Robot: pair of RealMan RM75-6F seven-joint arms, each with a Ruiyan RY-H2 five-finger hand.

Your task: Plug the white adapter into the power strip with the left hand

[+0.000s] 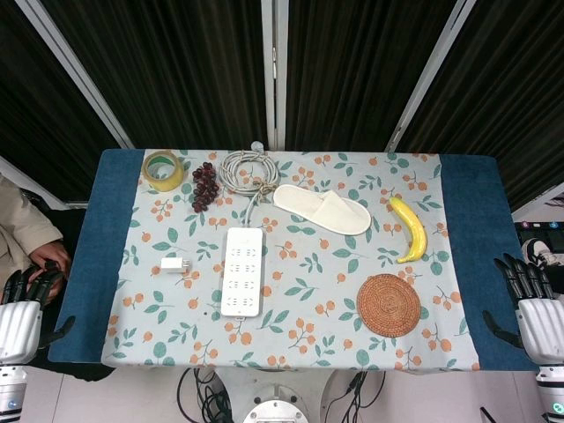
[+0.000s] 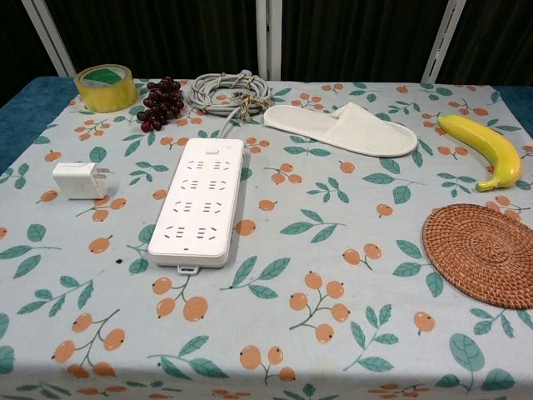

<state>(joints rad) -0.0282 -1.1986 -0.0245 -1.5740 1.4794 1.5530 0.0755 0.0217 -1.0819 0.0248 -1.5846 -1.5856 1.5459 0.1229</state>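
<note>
l fingers [image 1: 28, 284] far from adapter [image 1: 174, 264]

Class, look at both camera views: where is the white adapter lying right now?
The white adapter lies on the floral tablecloth just left of the power strip, apart from it, below the grapes; the chest view shows its prongs toward the strip.
</note>
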